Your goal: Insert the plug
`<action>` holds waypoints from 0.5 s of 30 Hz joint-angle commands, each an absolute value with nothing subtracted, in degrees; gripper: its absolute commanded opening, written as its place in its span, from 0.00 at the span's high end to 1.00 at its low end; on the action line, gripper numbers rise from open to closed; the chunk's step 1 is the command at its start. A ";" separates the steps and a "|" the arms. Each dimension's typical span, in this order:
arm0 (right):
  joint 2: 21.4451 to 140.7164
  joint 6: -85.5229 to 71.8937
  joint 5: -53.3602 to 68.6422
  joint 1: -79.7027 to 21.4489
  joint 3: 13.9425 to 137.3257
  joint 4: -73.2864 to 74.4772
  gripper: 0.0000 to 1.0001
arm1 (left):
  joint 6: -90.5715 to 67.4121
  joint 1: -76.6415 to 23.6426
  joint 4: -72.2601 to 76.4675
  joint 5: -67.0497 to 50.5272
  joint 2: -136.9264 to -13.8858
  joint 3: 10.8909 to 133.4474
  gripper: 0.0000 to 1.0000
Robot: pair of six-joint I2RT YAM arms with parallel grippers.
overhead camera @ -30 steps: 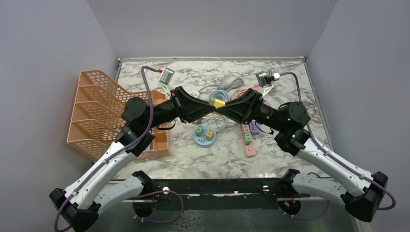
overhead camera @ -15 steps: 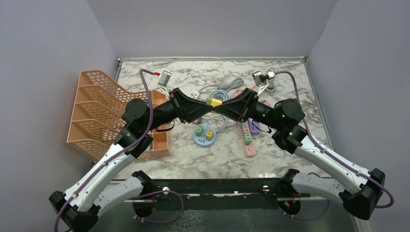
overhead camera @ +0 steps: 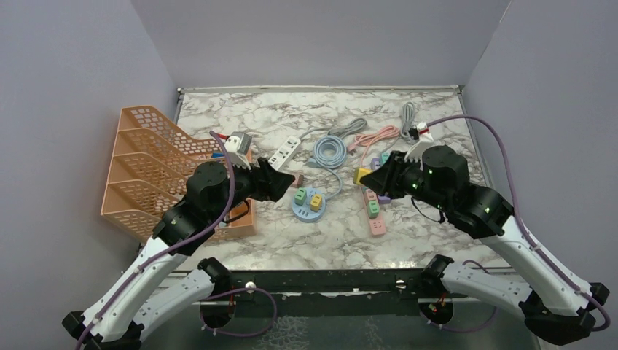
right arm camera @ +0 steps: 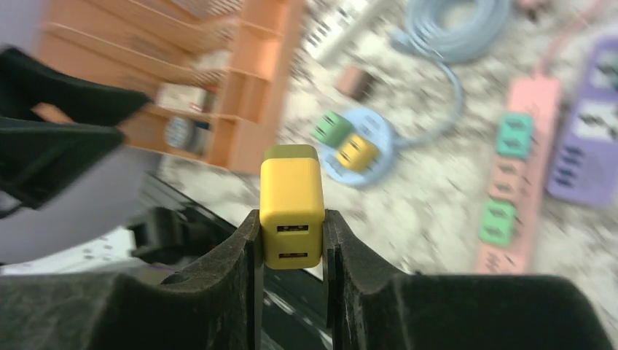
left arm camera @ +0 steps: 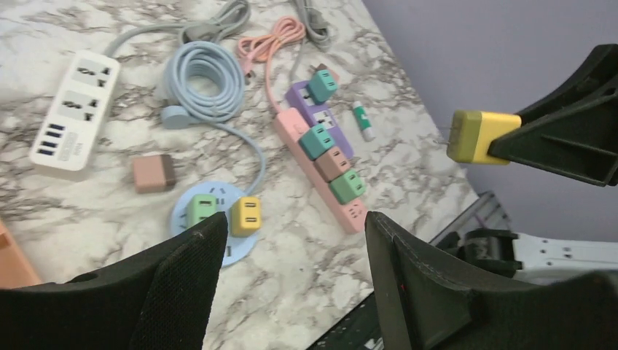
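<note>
The right gripper [right arm camera: 290,217] is clenched on the yellow plug [right arm camera: 291,186], one black finger [right arm camera: 240,281] pressed flat on each long side. The plug is a small boxy adapter with rounded corners and a matte yellow shell. The face turned to the wrist camera carries two slim slots, one above the other. Its far half juts out past the fingertips; whether the prongs show there cannot be told. It is held in the air, clear of the marble table [overhead camera: 328,244].

Past the plug's far end, in the right wrist view, lies a round blue socket hub [right arm camera: 379,138] carrying a green block and a yellow block. To the right of the fingers lies the pink power strip [right arm camera: 543,95], with teal and green blocks plugged in, and a purple strip [right arm camera: 594,157] just beside it. The view is blurred.

The left gripper [left arm camera: 295,217] is released, its fingers [left arm camera: 182,292] spread wide with nothing between them. Beyond the gap lie the hub and the pink strip, whose end socket nearest the fingers is bare. Further out are a brown adapter [left arm camera: 153,173], a coiled blue cable [left arm camera: 208,84] and a white strip [left arm camera: 73,113]. An orange rack [overhead camera: 146,168] stands left of the left arm.
</note>
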State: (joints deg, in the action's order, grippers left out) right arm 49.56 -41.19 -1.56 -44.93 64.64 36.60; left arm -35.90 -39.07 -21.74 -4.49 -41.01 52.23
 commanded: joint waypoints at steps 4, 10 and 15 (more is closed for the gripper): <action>50.33 -40.93 -10.13 -45.00 67.10 69.83 0.99 | -25.13 -39.13 -28.26 7.08 -36.63 50.30 0.29; 53.65 -40.27 -9.25 -44.99 63.68 74.90 0.99 | -27.45 -39.11 -27.56 5.70 -33.54 46.85 0.29; 58.42 -39.52 -10.25 -44.99 59.53 73.30 0.99 | -28.62 -39.11 -25.86 5.99 -33.43 44.94 0.29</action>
State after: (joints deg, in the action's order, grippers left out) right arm 55.29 -40.49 -7.92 -44.93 61.93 71.59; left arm -27.88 -39.07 -27.55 4.38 -33.69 45.91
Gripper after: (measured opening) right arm 0.275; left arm 0.712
